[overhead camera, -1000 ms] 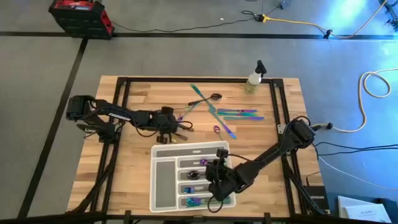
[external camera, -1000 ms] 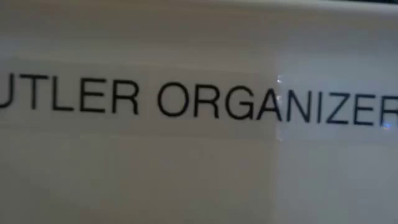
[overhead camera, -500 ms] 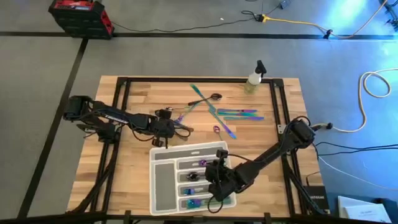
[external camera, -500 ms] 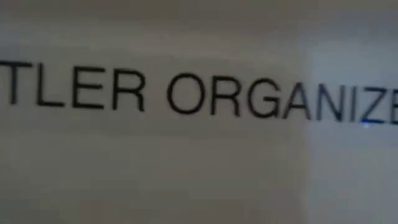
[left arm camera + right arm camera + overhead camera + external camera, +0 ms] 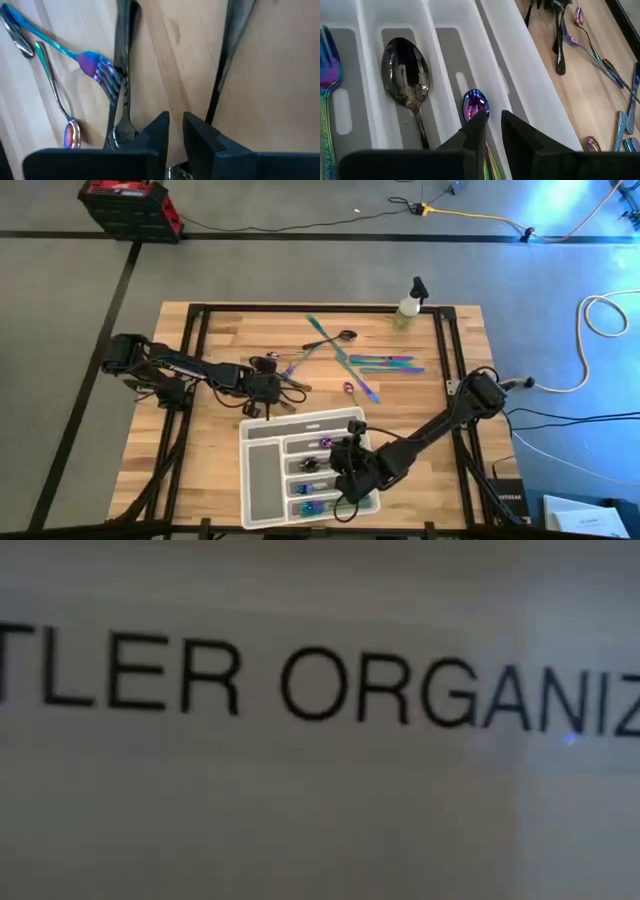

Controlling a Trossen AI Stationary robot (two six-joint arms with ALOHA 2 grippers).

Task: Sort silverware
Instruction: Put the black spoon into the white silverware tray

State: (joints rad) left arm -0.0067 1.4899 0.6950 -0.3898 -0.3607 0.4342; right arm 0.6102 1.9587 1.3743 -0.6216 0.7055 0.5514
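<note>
The right gripper (image 5: 489,125) hangs over the white tray (image 5: 256,480) at the near edge, fingers nearly together above an iridescent spoon (image 5: 474,105) in a short slot, a dark spoon (image 5: 406,70) alongside. The left gripper (image 5: 172,130), narrowly parted and holding nothing, sits among dark cutlery (image 5: 288,387) just beyond the tray; more iridescent pieces (image 5: 385,363) lie farther back.
</note>
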